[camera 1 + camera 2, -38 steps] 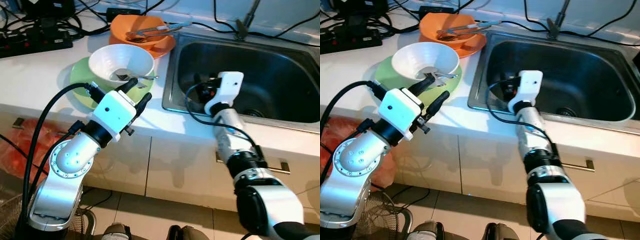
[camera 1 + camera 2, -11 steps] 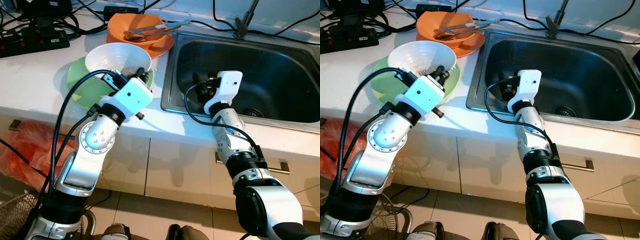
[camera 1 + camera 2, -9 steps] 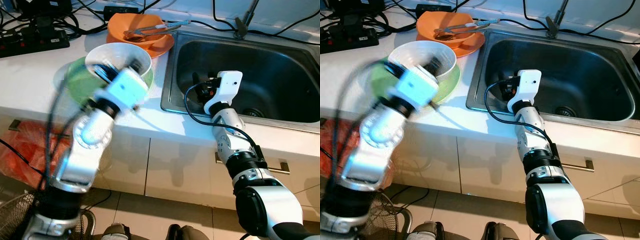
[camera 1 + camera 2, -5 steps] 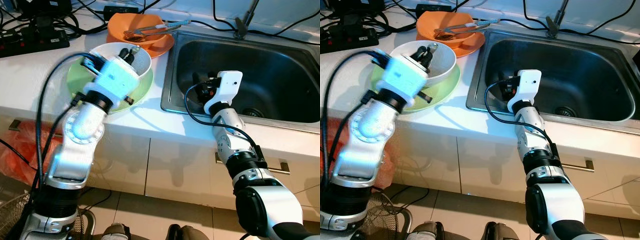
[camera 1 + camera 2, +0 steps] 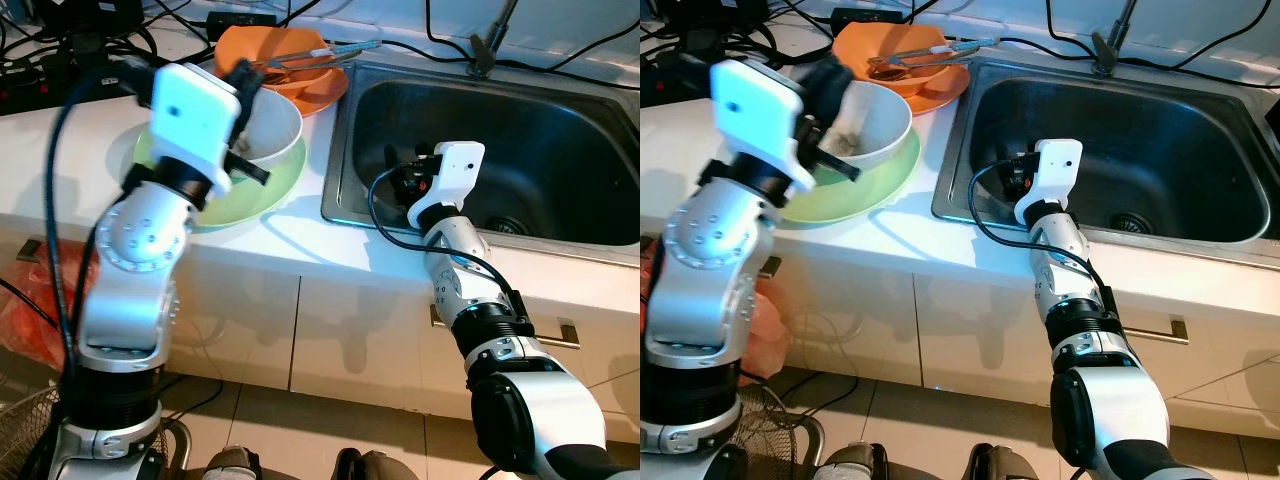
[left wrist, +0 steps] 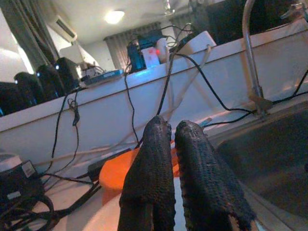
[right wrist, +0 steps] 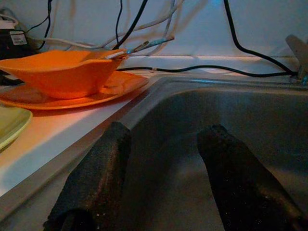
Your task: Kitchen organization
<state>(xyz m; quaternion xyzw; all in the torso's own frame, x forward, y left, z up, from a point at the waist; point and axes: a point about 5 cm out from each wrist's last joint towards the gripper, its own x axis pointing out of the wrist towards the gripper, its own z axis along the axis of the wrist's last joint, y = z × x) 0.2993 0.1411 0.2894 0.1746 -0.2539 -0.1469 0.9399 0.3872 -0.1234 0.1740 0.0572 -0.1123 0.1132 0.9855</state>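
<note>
Left pincer: fingers pressed together, empty, above white ceramic bowl; we part them before descending. Right pincer: spread, idle in steel sink.

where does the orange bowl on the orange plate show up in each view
Left eye view: orange bowl at the top, left of centre, behind the white bowl.
Right eye view: top, left of centre.
Left wrist view: low, behind the shut left end effector, at.
Right wrist view: upper left.
Shared landmark: the steel sink, beside the orange bowl.
</note>
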